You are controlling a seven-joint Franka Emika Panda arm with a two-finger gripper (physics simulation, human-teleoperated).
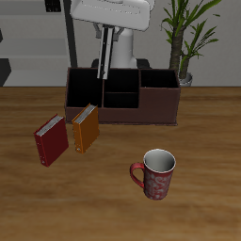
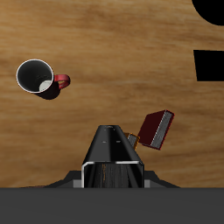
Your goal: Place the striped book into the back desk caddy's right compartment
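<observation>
Nearest the table's [image 1: 56, 207] front edge, at about 5 o'clock from its middle, a red mug [image 1: 158, 174] stands upright with its opening up and its handle toward 9 o'clock. Farther back, at roughly 9 o'clock, a red book [image 1: 52, 139] and an orange book [image 1: 86, 128] sit just beside each other, each upright but turned at an angle. Behind them runs the back desk caddy [image 1: 122, 111]. Its right compartment [image 1: 160, 87] is the 3 o'clock end, and nothing shows inside it. The striped book [image 1: 102, 58] hangs nearly upright above the caddy, a little to the 9 o'clock side of its middle, clear of the walls. The fingers [image 2: 84, 178] are closed on its upper part. A potted plant [image 1: 186, 33] stands at 1 o'clock behind the caddy.
</observation>
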